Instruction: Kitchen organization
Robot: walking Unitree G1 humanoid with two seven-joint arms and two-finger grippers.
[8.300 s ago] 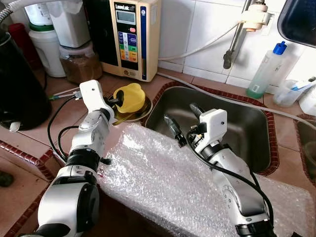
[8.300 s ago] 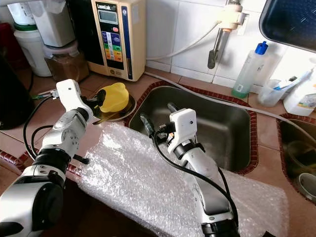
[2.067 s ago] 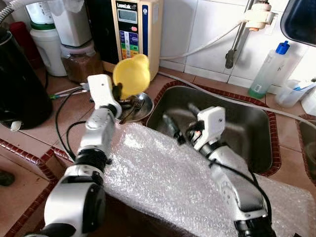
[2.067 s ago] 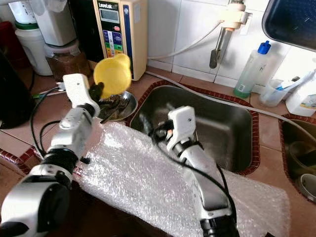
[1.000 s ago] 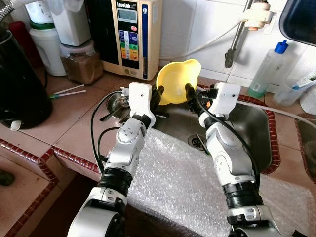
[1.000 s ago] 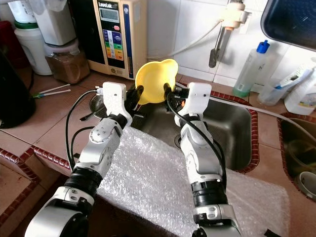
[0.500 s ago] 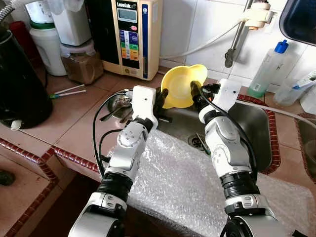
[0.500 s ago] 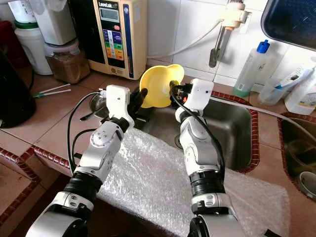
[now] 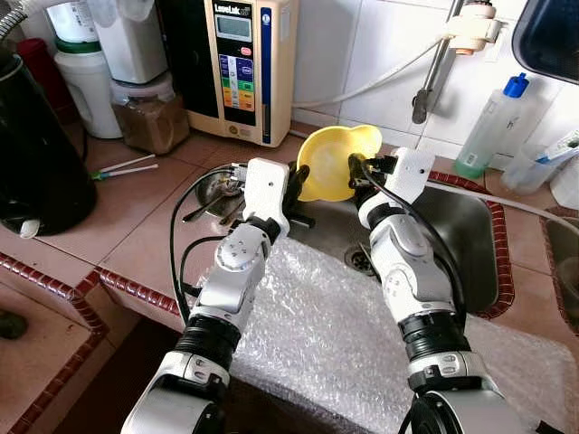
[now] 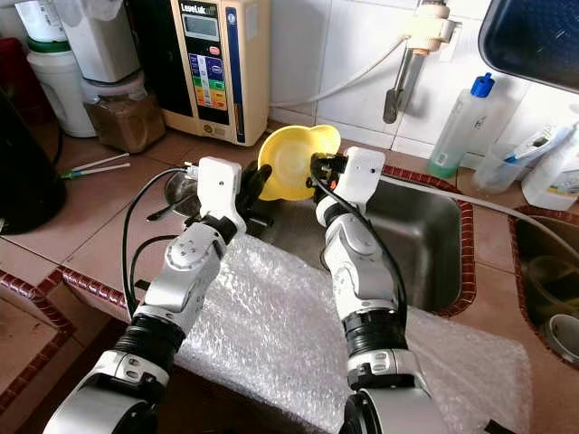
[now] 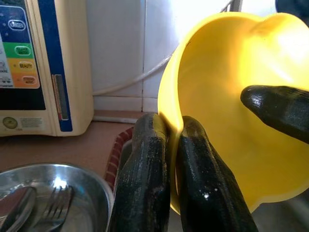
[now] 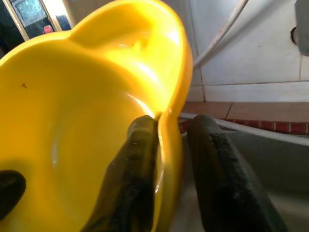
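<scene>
Nearest us, a sheet of bubble wrap covers the counter edge at the bottom centre of the frame, with both our silver arms reaching over it. Just beyond, at the far left corner of the steel sink, we hold a yellow bowl in the air, tilted with its hollow facing us. Our left gripper has its fingers clamped on the bowl's left rim; our right gripper pinches the right rim, one finger inside, one outside. Left of the bowl a metal dish with cutlery sits on the tiles. At the upper left, a cream water ionizer stands against the wall.
</scene>
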